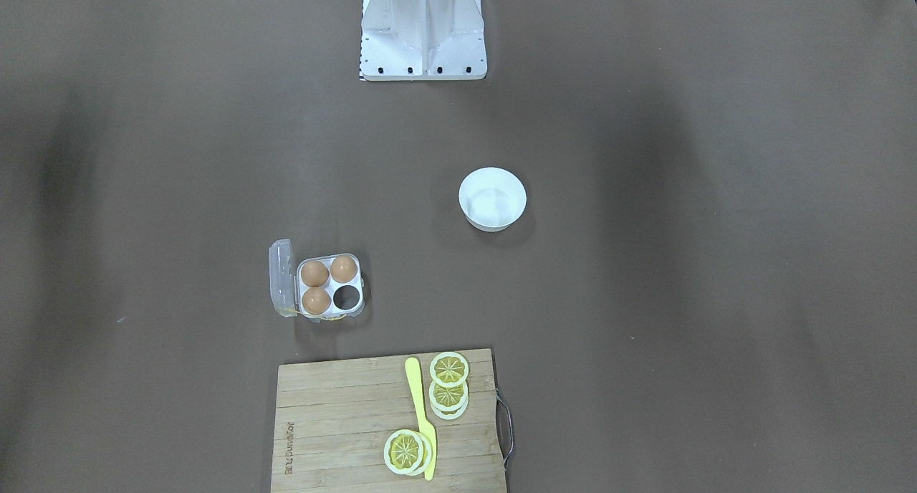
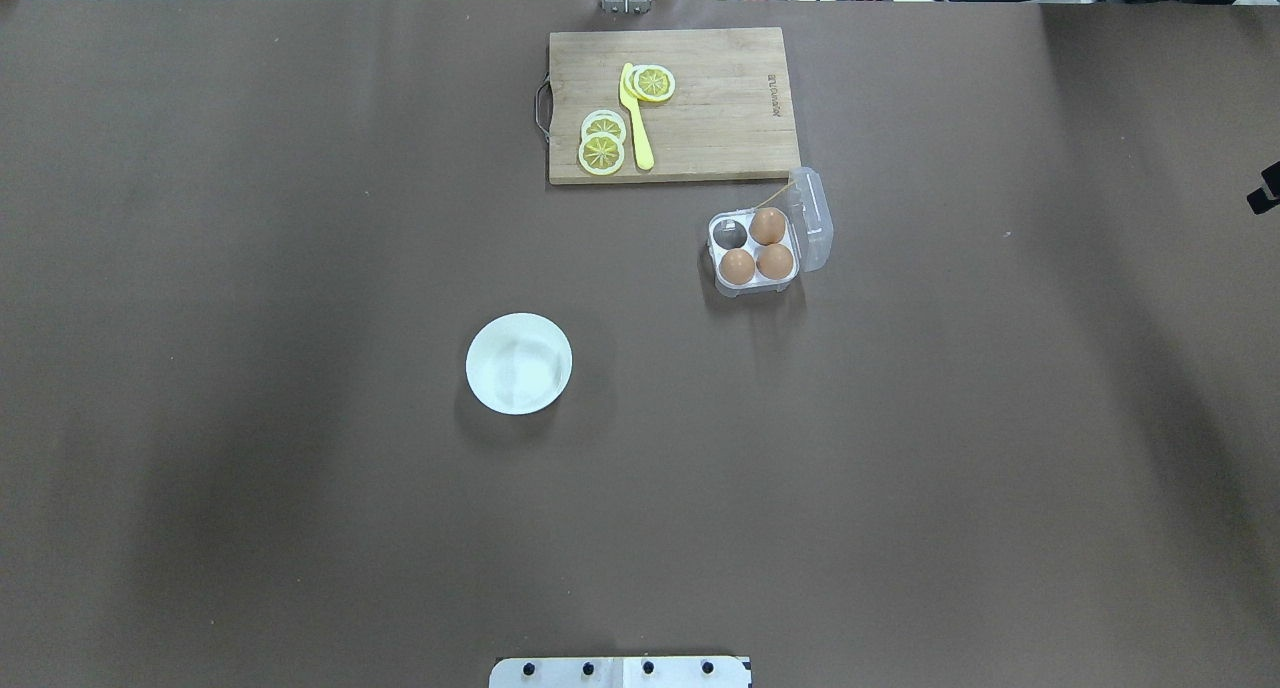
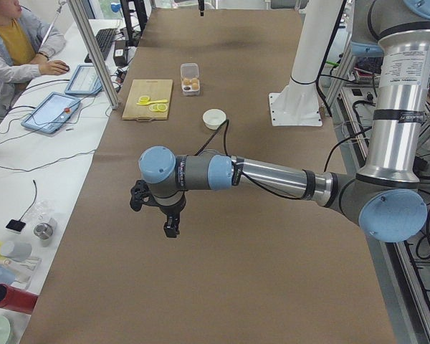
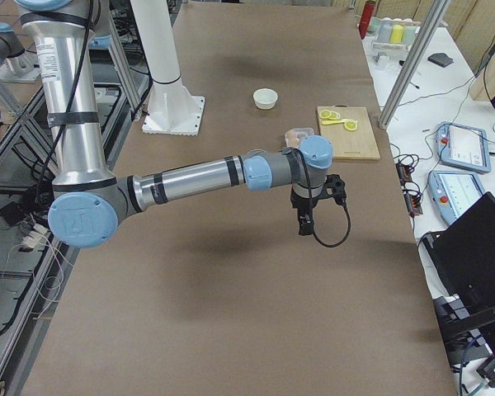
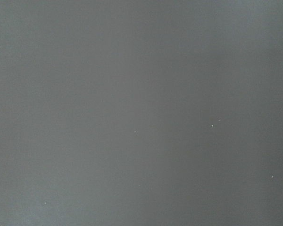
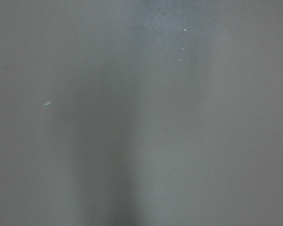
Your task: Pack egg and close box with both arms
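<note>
The clear box [image 1: 356,286] stands open on the brown table, its lid [image 1: 281,278] swung out to the side. Three brown eggs [image 1: 314,273] fill three cells; the fourth cell [image 1: 347,297] is empty. From overhead the box [image 2: 716,258] sits just in front of the cutting board. I see no loose egg. My left gripper [image 3: 170,231] hangs over bare table far from the box; I cannot tell if it is open. My right gripper [image 4: 304,227] hangs over bare table short of the box [image 4: 297,136]; I cannot tell its state. Both wrist views show only table.
A white bowl [image 1: 492,199] stands empty mid-table, also seen overhead [image 2: 518,363]. A wooden cutting board [image 1: 337,436] with lemon slices [image 1: 449,370] and a yellow knife [image 1: 419,414] lies beyond the box. The white robot base [image 1: 423,31] is at the table's edge.
</note>
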`<state>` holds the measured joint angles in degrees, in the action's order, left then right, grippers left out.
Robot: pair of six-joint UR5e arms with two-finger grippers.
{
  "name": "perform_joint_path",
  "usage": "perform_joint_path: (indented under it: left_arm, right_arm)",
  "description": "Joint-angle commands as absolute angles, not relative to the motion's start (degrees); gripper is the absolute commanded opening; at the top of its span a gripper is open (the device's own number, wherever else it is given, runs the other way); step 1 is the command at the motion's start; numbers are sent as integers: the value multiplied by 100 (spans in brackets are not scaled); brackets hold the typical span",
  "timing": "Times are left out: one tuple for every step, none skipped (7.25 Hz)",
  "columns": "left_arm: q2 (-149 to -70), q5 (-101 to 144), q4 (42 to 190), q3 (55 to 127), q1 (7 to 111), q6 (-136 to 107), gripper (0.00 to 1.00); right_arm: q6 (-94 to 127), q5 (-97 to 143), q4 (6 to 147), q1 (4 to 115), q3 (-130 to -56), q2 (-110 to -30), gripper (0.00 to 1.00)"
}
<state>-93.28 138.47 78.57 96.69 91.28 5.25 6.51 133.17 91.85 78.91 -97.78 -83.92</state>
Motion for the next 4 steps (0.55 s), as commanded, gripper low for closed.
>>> perform_joint_path:
  left_arm:
    - [-9290, 13843, 7884, 9851, 9149, 475, 97]
    - [-9125, 13799, 7858, 9974, 9193, 475, 97]
    - [-9080, 13799, 7875, 9976, 9193, 431, 97]
    - [-9079, 13790, 7875, 9976, 9193, 439, 97]
  right_arm:
    - [650, 13255, 9185, 7901, -9695, -8359, 100]
    - [659, 13158, 9185, 7901, -9660, -8367, 100]
    - [650, 13166, 9185, 7910, -9668, -8419, 100]
    - [642, 13157, 9185, 7919, -9659, -8455, 100]
